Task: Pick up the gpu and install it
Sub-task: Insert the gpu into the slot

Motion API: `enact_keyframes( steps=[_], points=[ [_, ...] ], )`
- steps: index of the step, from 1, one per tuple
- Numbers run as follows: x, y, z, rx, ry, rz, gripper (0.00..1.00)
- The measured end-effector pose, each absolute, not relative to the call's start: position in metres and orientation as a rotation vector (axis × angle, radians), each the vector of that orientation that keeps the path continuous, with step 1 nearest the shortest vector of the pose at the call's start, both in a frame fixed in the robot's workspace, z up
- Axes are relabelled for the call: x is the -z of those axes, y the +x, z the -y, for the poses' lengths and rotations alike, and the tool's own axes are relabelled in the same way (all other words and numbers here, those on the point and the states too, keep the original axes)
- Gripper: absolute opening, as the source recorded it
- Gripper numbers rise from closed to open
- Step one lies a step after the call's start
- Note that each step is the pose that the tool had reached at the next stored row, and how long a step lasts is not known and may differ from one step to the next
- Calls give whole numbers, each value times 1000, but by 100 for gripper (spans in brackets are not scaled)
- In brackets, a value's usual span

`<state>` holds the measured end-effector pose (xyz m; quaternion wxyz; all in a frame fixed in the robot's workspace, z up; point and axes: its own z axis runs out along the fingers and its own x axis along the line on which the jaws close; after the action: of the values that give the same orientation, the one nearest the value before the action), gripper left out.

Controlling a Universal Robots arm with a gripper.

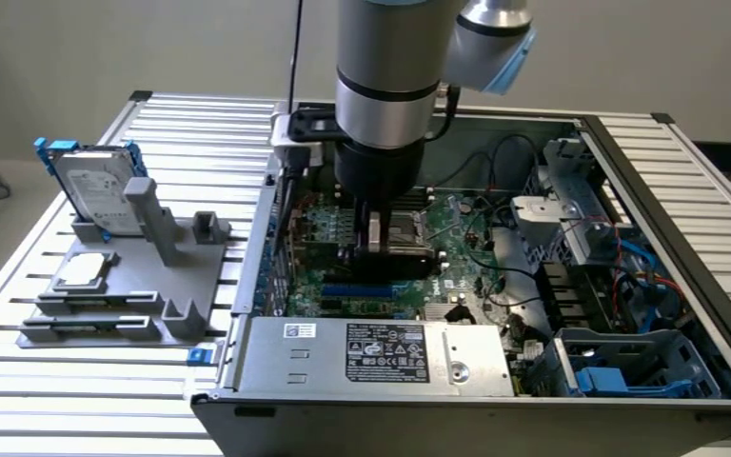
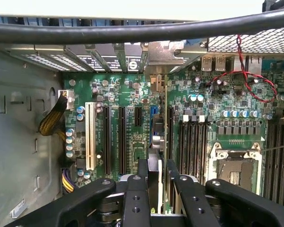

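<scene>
the gpu (image 2: 156, 137) was held edge-on by the gripper (image 2: 156, 165), jaws closed on it, over the motherboard (image 2: 128, 94). pickup was done; seating was judged unfinished.

We see the gpu (image 2: 155, 142) edge-on: a thin dark card standing upright over the motherboard (image 2: 132, 123) slots. In the exterior view it sits mid-frame, inside the open case (image 1: 670, 219).

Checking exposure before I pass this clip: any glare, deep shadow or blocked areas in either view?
Exterior view: glare whitens the ribbed silver table; the grey robot arm hides part of the green motherboard. Wrist view: blown-out white band beyond the thick black cable; the black gripper sits dark.
</scene>
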<state>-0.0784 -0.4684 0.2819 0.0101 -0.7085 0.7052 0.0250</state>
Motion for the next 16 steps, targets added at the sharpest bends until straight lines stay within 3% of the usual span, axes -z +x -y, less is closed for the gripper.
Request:
enact_keyframes(
  steps=[16],
  points=[
    [-275,-80,469,-76,-2214,-2203,26]
  ],
)
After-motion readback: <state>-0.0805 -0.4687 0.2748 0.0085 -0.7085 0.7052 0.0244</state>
